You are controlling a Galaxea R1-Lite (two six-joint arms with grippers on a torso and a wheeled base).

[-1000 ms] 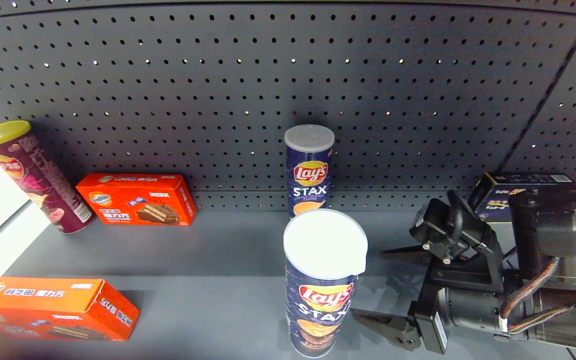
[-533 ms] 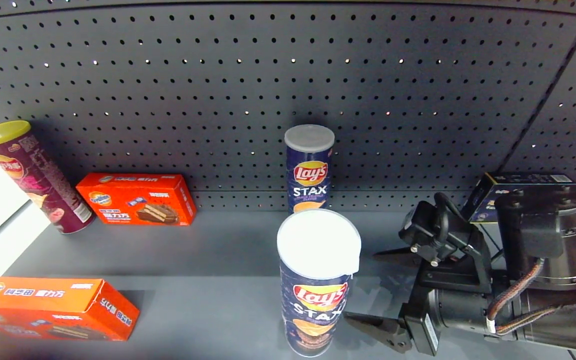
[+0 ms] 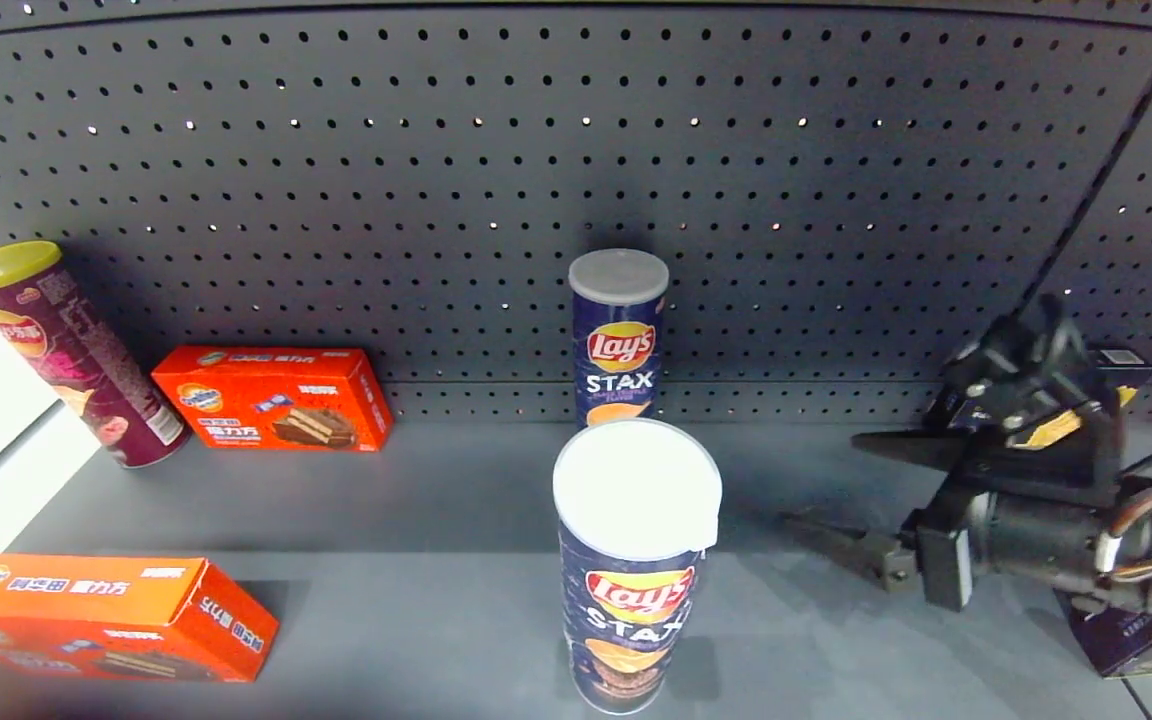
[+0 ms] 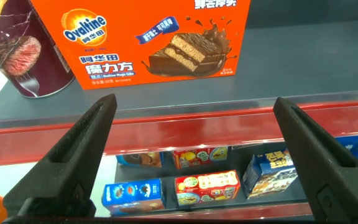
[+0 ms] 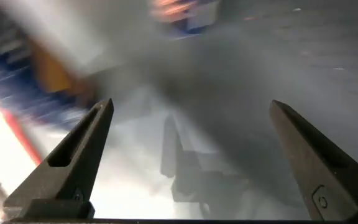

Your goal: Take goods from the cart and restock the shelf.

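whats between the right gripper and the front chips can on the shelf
Nothing. In the head view, the stretch of grey shelf between the open right gripper and the front chips can is bare, with only shadow on it.

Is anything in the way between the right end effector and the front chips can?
No, nothing visible is in the way. The right end effector is open and sits to the right of the front chips can, apart from it, with just bare shelf between them.
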